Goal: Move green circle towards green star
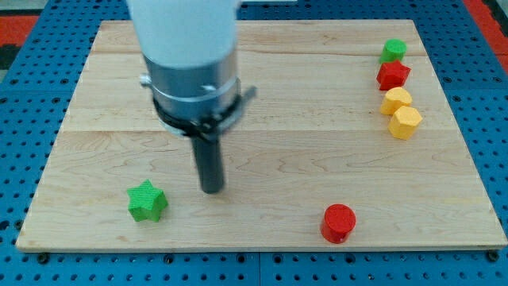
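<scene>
At the board's upper right corner sits the green circle, the task's block; its outline reads as roughly round but is small, and it touches the red block just below it. That red block has an irregular, star-like outline, though the shape cannot be fixed with certainty. Below the red block stand two yellow blocks in a short column: the upper yellow block, touching or nearly touching the red one, and the lower yellow block, a hexagon pressed against the upper one. Well apart from the green circle, toward the view's bottom and somewhat to its left, a red cylinder stands alone near the board's lower edge. Far from the green circle, near the board's lower left corner, lies the green star. My tip rests on the wood just to the right of the green star and slightly above it, with a small gap between them, and is well apart from the green circle. The rod carries no fingers, so it holds nothing and touches no block. Around the board a blue perforated table shows on all sides.
</scene>
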`<move>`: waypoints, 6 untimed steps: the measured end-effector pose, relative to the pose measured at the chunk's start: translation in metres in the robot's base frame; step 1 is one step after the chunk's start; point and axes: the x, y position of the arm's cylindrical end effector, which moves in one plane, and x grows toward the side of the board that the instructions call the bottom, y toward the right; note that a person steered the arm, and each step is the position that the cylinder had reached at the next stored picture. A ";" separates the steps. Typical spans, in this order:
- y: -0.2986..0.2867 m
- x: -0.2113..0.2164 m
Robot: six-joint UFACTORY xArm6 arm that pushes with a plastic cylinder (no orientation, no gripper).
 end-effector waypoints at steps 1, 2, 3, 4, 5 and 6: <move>-0.082 -0.011; -0.100 0.029; -0.028 0.040; -0.024 0.032; 0.019 -0.049; 0.117 -0.074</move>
